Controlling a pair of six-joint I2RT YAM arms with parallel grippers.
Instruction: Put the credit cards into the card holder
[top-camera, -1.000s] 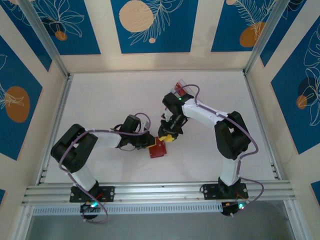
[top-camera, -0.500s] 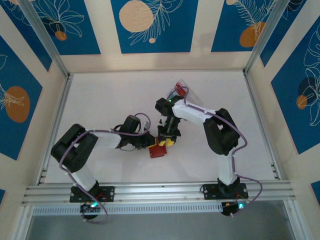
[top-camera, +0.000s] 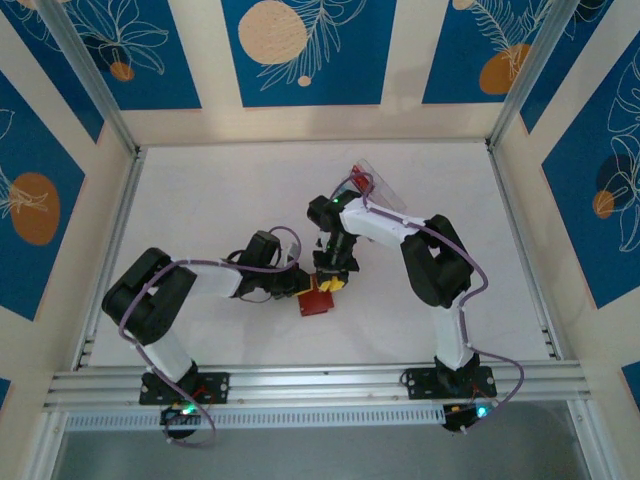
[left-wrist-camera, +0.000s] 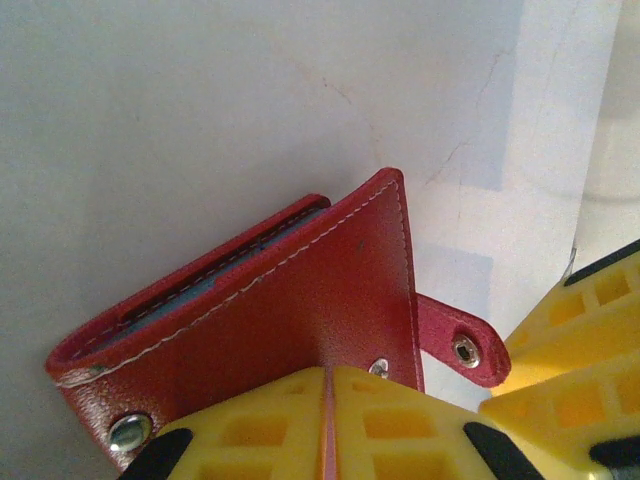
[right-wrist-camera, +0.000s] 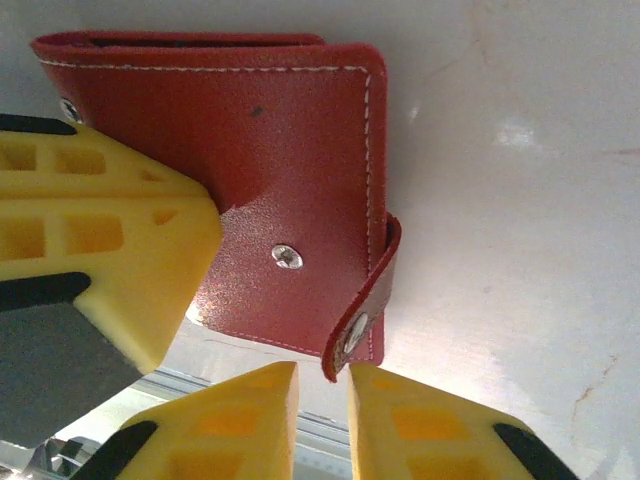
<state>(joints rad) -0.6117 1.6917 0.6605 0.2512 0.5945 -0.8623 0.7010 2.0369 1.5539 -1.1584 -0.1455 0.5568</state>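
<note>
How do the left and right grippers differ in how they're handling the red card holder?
The left gripper has fingers pressed together, clamping the card holder by its cover; the right gripper has fingers a little apart, flanking the tip of the closing tab. Both have yellow fingers.

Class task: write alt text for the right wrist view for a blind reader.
A folded red wallet lies on a white table, its tab curling toward the narrow gap of the right gripper. The left gripper covers its left side.
</note>
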